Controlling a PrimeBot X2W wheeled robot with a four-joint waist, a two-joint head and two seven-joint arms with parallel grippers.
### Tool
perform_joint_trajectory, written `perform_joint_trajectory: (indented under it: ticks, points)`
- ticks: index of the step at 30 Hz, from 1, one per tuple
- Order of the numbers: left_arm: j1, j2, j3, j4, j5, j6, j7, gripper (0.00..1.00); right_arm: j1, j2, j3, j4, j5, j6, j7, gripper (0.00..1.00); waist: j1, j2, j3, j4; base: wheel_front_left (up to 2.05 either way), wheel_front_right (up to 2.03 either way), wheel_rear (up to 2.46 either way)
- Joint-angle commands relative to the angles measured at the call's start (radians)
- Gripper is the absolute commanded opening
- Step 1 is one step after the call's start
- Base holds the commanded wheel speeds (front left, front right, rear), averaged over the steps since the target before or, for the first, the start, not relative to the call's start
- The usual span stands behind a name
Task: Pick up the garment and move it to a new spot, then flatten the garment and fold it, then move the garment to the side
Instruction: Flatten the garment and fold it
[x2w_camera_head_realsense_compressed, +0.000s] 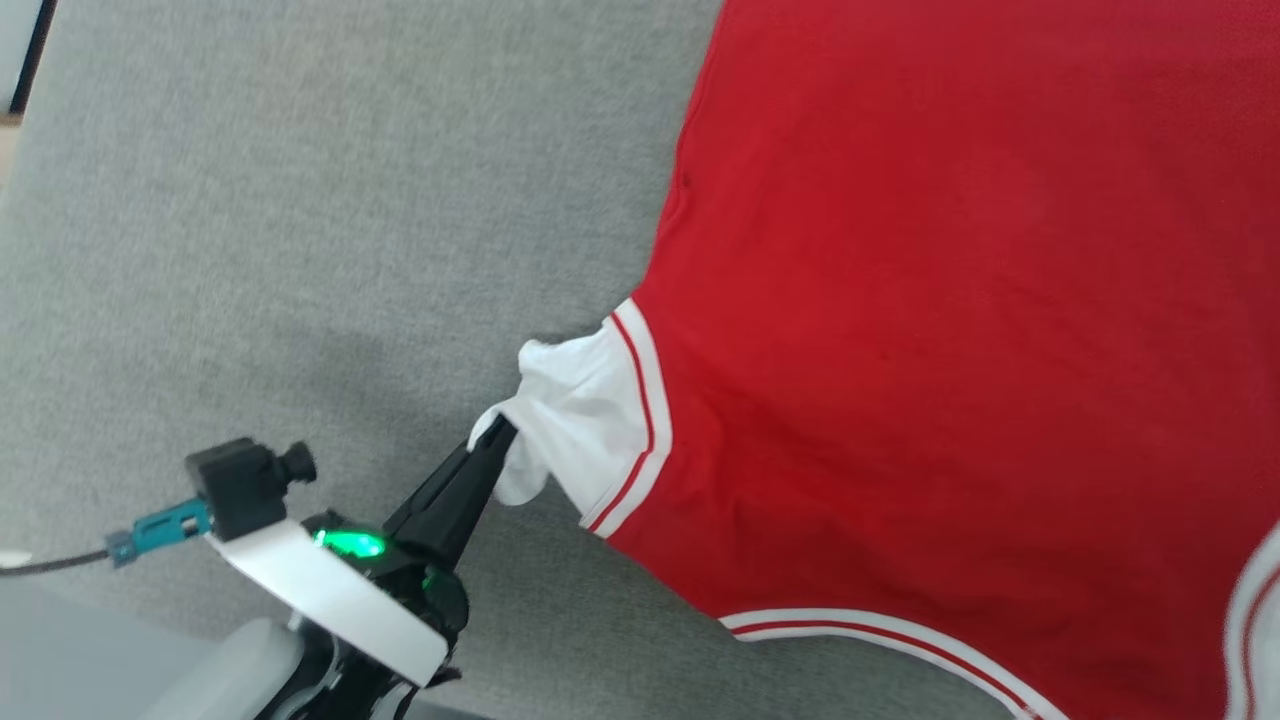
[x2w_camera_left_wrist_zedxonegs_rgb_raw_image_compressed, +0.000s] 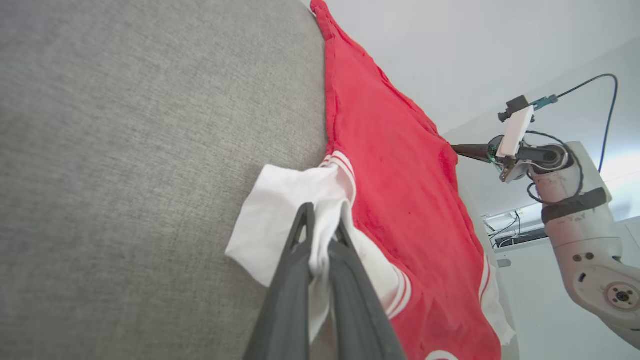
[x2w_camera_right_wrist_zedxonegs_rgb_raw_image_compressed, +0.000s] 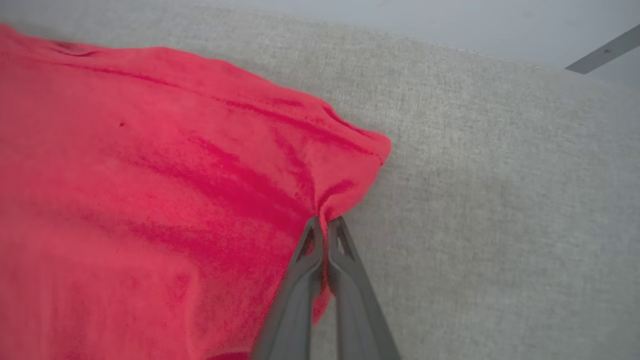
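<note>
1. Head view: the left tool (x2w_camera_head_realsense_compressed: 497, 432) was clamped on the bunched white sleeve (x2w_camera_head_realsense_compressed: 575, 410) of the garment (x2w_camera_head_realsense_compressed: 950, 300), fingers pinched tight at the cuff. The garment lay spread over the grey fabric surface (x2w_camera_head_realsense_compressed: 300, 200) and took up the right side of the view. Striped trim (x2w_camera_head_realsense_compressed: 640, 400) ran along the sleeve seam and the lower edge. A green light (x2w_camera_head_realsense_compressed: 350, 543) glowed on the wrist, with a small black camera (x2w_camera_head_realsense_compressed: 245, 480) beside it.
2. Left wrist view: the left tool held the white sleeve, with cloth squeezed between both fingers and spilling out either side. The red body stretched across the surface to the right tool (x2w_camera_left_wrist_zedxonegs_rgb_raw_image_compressed: 454, 147), whose fingers came to a closed point at the garment's far edge. The pale right arm (x2w_camera_left_wrist_zedxonegs_rgb_raw_image_compressed: 575, 220) stood behind it.
3. Right wrist view: the right tool was narrow, jaws closed on a pinch of red cloth near a corner of the garment, with puckers spreading out from the grip. The rest of the garment lay to the left and bare grey surface to the right.
</note>
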Motion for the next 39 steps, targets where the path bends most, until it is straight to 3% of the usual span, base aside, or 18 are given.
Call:
perform_joint_trajectory:
  ticks: [1,8,13,19,24,30,35,36,37,39]
  points:
    - [0.031,0.007,0.018,0.002,0.007,0.001,-0.005,0.0,0.071,-0.026,0.043,-0.045,0.05,0.0,0.003,0.0,0.0,0.0,-0.054,-0.043,0.0,0.0,0.0]
    - [0.095,0.032,0.056,0.011,0.018,0.001,-0.005,0.0,0.335,-0.126,0.104,-0.249,0.22,0.0,0.024,0.0,0.0,0.0,-0.138,-0.104,0.0,0.0,0.0]
    - [0.131,0.04,0.079,0.023,0.017,0.001,-0.005,0.0,0.622,-0.153,0.06,-0.447,0.338,0.0,0.054,0.0,0.0,0.0,-0.188,-0.144,0.0,0.0,0.0]
    - [0.16,0.045,0.102,0.029,0.026,0.001,-0.005,0.0,0.965,-0.078,0.0,-0.682,0.379,0.0,0.109,0.0,0.0,0.0,-0.22,-0.18,0.0,0.0,0.0]
    - [0.182,0.047,0.12,0.028,0.03,0.001,-0.005,0.0,1.194,0.003,0.033,-0.838,0.386,0.0,0.158,0.0,0.0,0.0,-0.234,-0.205,0.0,0.0,0.0]
    - [0.189,0.057,0.111,0.028,0.028,0.001,-0.005,0.0,1.335,0.057,0.141,-0.918,0.368,0.0,0.182,0.0,0.0,0.0,-0.242,-0.223,0.0,0.0,0.0]
    - [0.184,0.061,0.097,0.025,0.023,0.001,-0.005,0.0,1.322,0.072,0.18,-0.909,0.355,0.0,0.122,0.0,0.0,0.0,-0.245,-0.238,0.0,0.0,0.0]
    - [0.184,0.061,0.097,0.025,0.022,0.001,-0.005,0.0,1.312,0.068,0.171,-0.912,0.349,0.0,0.103,0.37,0.0,0.0,-0.245,-0.24,0.0,0.0,0.0]
    - [0.185,0.06,0.098,0.026,0.021,0.001,-0.005,0.0,1.306,0.064,0.158,-0.915,0.344,0.0,0.086,0.97,0.0,0.0,-0.245,-0.242,0.0,0.0,0.0]
    - [0.188,0.058,0.099,0.027,0.022,0.001,-0.005,0.0,1.3,0.054,0.126,-0.929,0.347,0.0,0.068,1.0,0.0,0.0,-0.245,-0.244,0.0,0.0,0.0]
